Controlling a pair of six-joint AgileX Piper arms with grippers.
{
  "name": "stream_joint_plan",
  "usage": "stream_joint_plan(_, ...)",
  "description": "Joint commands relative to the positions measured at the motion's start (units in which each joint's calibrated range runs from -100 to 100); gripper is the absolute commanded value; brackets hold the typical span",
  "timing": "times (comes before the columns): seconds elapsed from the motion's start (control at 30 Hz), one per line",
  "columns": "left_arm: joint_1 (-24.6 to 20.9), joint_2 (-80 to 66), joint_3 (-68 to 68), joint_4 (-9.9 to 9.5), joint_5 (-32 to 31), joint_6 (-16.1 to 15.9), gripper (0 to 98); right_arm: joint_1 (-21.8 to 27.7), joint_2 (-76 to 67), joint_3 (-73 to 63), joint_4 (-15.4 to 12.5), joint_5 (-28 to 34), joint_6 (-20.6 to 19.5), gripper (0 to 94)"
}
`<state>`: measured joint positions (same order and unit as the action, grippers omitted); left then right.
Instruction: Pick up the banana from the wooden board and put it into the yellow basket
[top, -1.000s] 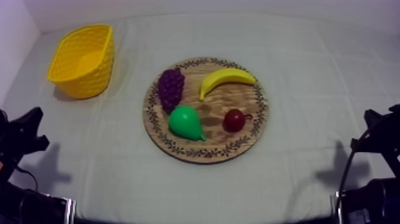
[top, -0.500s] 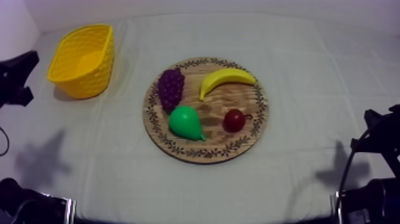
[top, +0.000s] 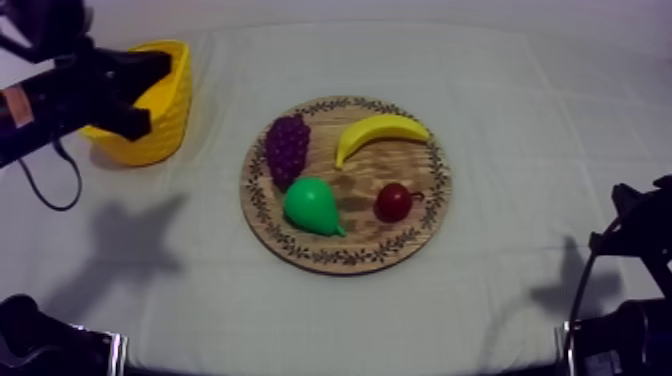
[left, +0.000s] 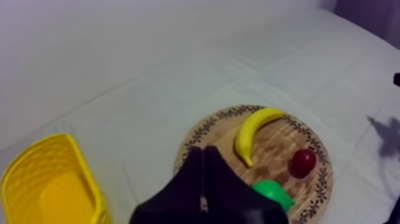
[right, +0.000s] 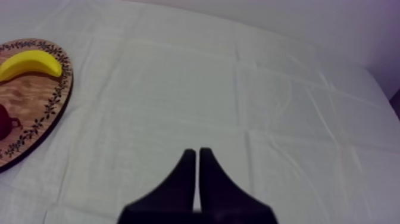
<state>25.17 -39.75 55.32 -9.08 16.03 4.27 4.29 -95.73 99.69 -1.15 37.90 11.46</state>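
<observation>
My left claw (left: 202, 152), pinched to a narrow wedge on nothing, hangs by the yellow woven plastic basket (top: 172, 118). The curved yellow toy banana (top: 380, 131) lies apart from it on the round wooden board with a patterned rim (top: 345, 262), beside the purple grape bunch (top: 287, 148), green pear (top: 312, 206) and small red fruit (top: 393, 202). My right claw (right: 196, 154), also closed and empty, sits over the bare grey-white cloth (right: 268, 89), off the board.
</observation>
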Motion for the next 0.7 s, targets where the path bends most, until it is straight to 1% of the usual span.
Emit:
stream_joint_plan(0.0,1.3,5.9,-2.9,-0.05,0.5,0.0,0.5,0.0,0.0,0.0,0.0,0.0,0.0,0.3)
stream_joint_plan(0.27,3.9,18.9,-15.6,-0.13,8.0,-0.5,0.5,0.0,0.0,0.0,0.0,0.0,0.0,0.3)
stream_joint_plan(0.67,4.6,37.4,-34.9,-0.08,19.6,-2.3,0.5,0.0,0.0,0.0,0.0,0.0,0.0,0.3)
